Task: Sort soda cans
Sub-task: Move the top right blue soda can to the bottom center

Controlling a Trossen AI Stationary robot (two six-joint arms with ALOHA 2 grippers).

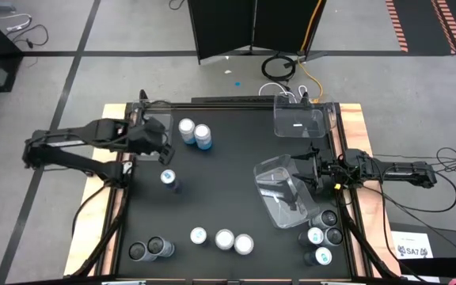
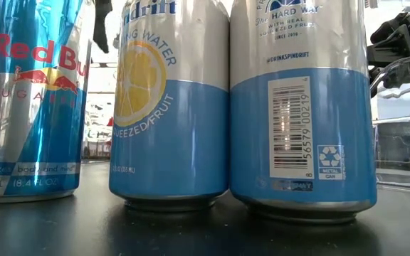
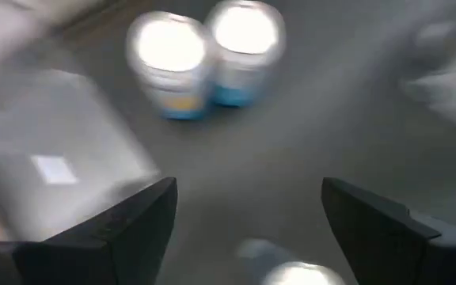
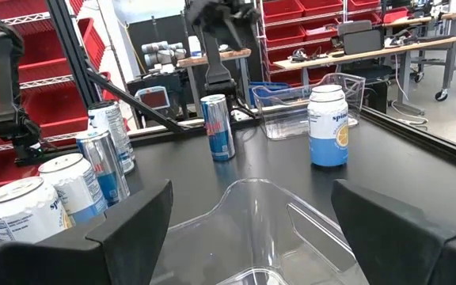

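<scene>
Silver-and-blue soda cans stand scattered over the black table (image 1: 220, 190): in the low view a tall Red Bull can (image 2: 30, 99) marked "Sugar…" stands beside two Spindrift cans (image 2: 169, 107), one with a lemon slice and "…ing water", "…eezed fruit", the other (image 2: 301, 107) showing "The hard way", "@drinkspindrift", a barcode and a "metal can" recycling mark. From above, two cans (image 1: 195, 133) sit near twelve o'clock, one lone can (image 1: 168, 179) toward nine, three (image 1: 222, 239) at six, two dark ones (image 1: 150, 250) at seven, a cluster (image 1: 321, 237) at five. The left gripper (image 1: 163, 150) hovers at ten o'clock, fingers spread wide, holding nothing. The right gripper (image 1: 303, 176) at three o'clock, jaws wide and empty, reaches over a clear bin (image 1: 279, 194); another clear bin (image 1: 299, 119) lies at one o'clock.
</scene>
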